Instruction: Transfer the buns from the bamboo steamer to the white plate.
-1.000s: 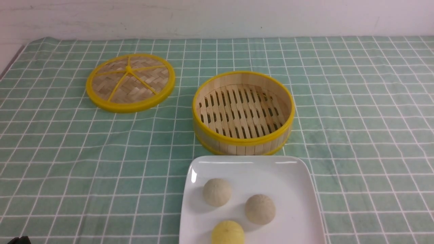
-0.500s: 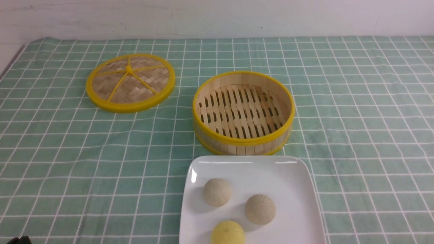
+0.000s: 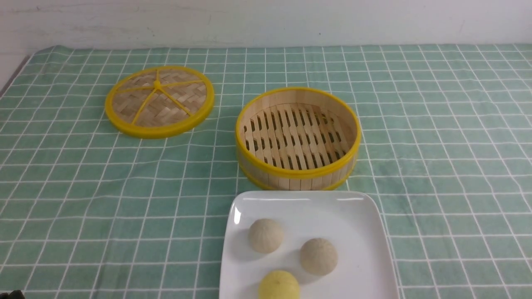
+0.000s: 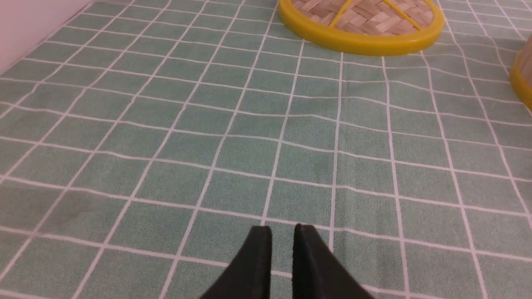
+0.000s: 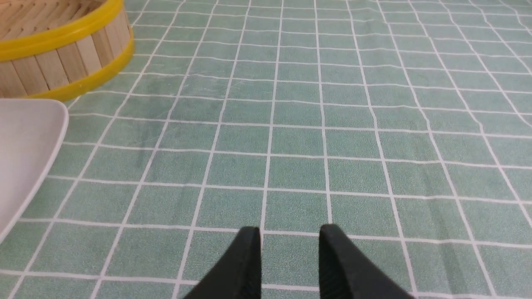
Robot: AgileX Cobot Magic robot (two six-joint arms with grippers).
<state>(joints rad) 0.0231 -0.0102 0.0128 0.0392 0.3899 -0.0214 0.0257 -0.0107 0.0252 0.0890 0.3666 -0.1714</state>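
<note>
Fingers of the left gripper [image 4: 282, 245] stand nearly together with only a thin gap and nothing between them, low over bare green checked cloth [image 4: 232, 137] on the counter. The right gripper [image 5: 290, 245] has its fingers set a little apart, also holding nothing, over open cloth well clear of the white plate [image 5: 25, 141] and the bamboo steamer [image 5: 62, 54].

In the front view, all three buns sit on the white plate [image 3: 357, 216]: one cream bun [image 3: 266, 236] toward its left, a second cream bun [image 3: 318, 256] near the middle, and the yellow bun [image 3: 279, 286] at the near edge, partly cut off by the frame. The bamboo steamer [image 3: 297, 174] stands with nothing inside, its near wall just beside the plate's far edge. The woven steamer lid [image 3: 160, 101] lies flat, apart to the far left. Wide stretches of cloth lie open on both sides.
</note>
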